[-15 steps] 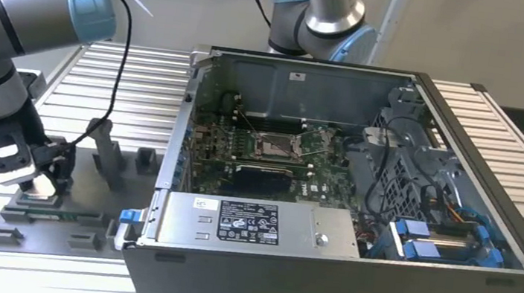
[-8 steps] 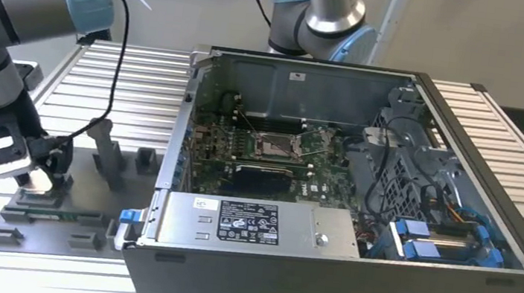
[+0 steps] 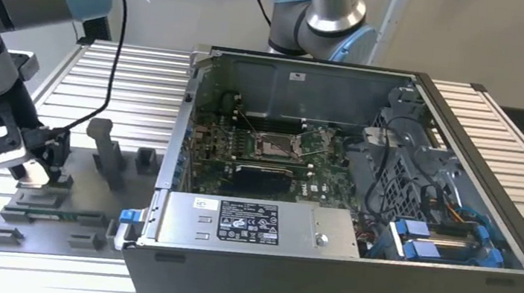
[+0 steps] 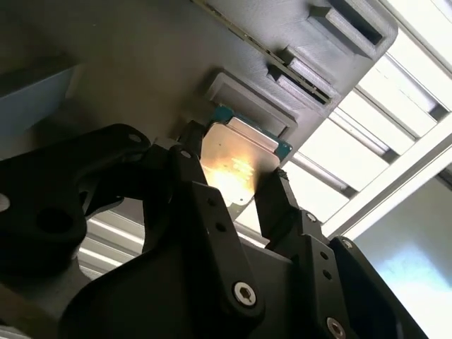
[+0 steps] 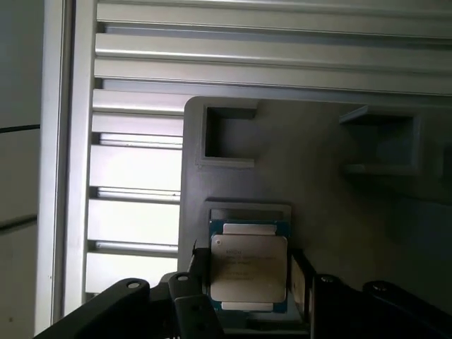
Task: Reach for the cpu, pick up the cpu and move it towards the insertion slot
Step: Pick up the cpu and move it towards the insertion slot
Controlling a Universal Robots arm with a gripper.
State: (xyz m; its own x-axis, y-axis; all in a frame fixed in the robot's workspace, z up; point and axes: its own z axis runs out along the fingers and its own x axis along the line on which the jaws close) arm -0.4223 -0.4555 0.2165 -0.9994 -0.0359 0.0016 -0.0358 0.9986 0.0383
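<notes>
Pincer (image 4: 233, 168) clasps the cpu (image 5: 248, 272) by its sides, at its nest in the grey tray (image 5: 339, 212).

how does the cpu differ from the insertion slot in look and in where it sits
The cpu shows a plain pale metal face; the insertion slot is a silvery frame around a darker centre. The cpu sits on the grey fixture plate outside the computer case, right at the gripper; the insertion slot lies inside the case on the green board. Both are square and lie flat.
</notes>
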